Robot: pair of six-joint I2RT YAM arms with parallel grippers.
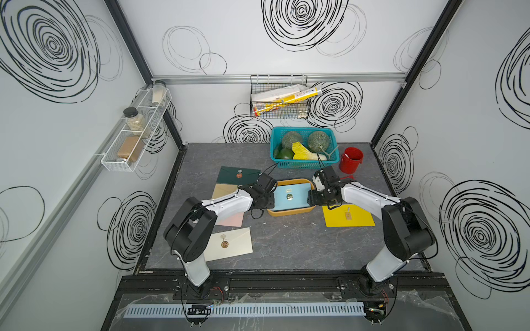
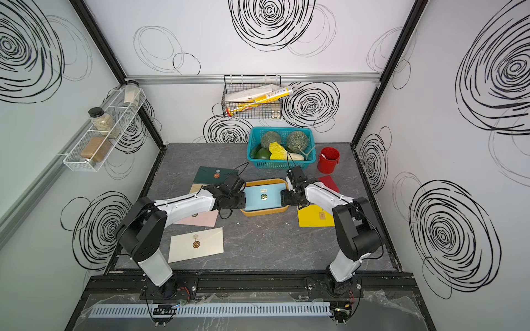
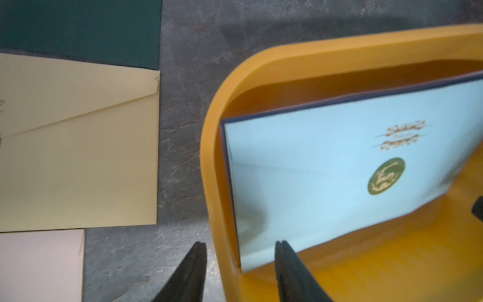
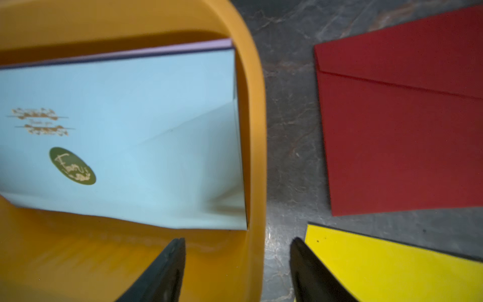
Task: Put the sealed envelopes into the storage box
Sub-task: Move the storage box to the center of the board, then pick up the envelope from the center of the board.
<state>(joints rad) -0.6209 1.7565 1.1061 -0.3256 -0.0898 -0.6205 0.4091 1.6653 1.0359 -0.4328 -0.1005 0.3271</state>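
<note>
Even, bright light — blurred wrist views

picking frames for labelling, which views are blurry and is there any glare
Left wrist view: box rim and blue envelope look smeared, and the fingers are out of focus. Right wrist view: the same softness on the box, while the red envelope is crisper. In both top views: sharp, evenly lit, no glare on the table.
</note>
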